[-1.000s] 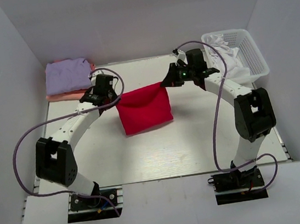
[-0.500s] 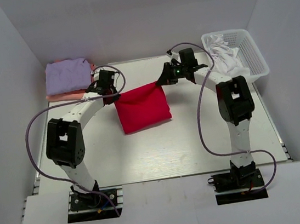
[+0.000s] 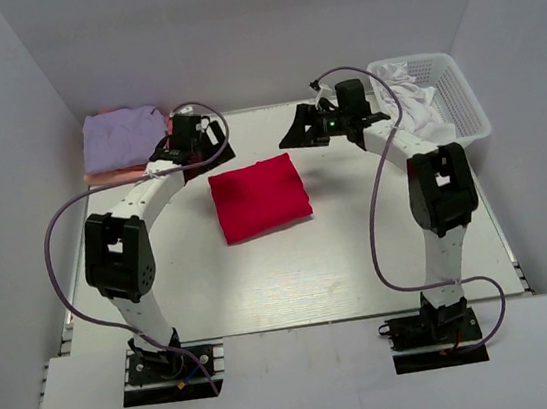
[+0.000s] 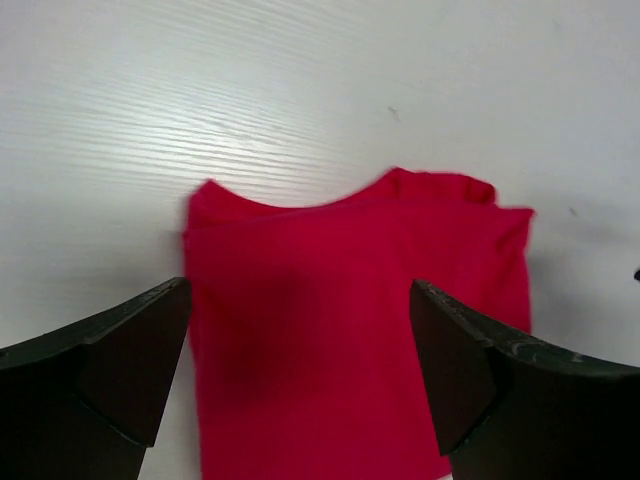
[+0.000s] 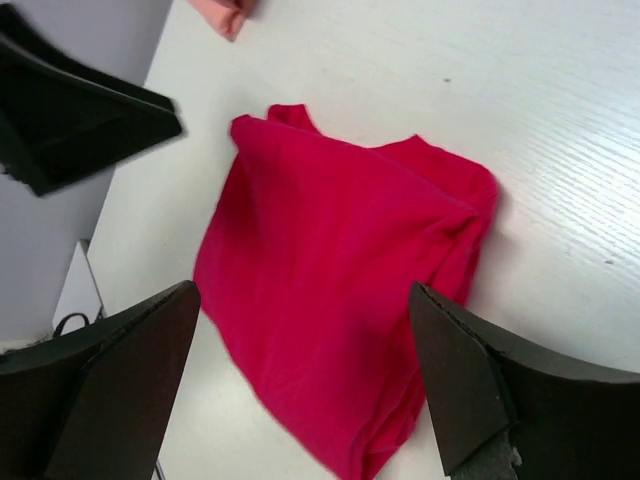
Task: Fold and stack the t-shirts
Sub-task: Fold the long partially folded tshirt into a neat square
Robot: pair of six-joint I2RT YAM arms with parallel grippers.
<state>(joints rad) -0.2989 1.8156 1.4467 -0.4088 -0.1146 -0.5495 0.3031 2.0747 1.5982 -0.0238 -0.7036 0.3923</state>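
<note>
A bright red t-shirt (image 3: pixel 260 198) lies folded into a rough square on the white table (image 3: pixel 361 253), mid-table and free of both grippers. My left gripper (image 3: pixel 214 154) hovers open just past its far left corner. My right gripper (image 3: pixel 293 136) hovers open past its far right corner. In the left wrist view the red t-shirt (image 4: pixel 350 320) fills the gap between my open left gripper (image 4: pixel 300 290). The right wrist view shows the red t-shirt (image 5: pixel 340 300) below my open right gripper (image 5: pixel 305 290). A folded lavender t-shirt (image 3: pixel 121 136) rests on a salmon-pink one (image 3: pixel 108 174) at the far left.
A white lattice basket (image 3: pixel 460 89) holding white cloth (image 3: pixel 411 96) stands at the far right. Grey walls close in the table on three sides. The left gripper's dark fingers (image 5: pixel 70 110) and a salmon-pink corner (image 5: pixel 222 12) show in the right wrist view.
Both grippers went from shut on the red t-shirt's far corners to open. They let it go and drew back toward the far wall; the shirt now lies flat.
</note>
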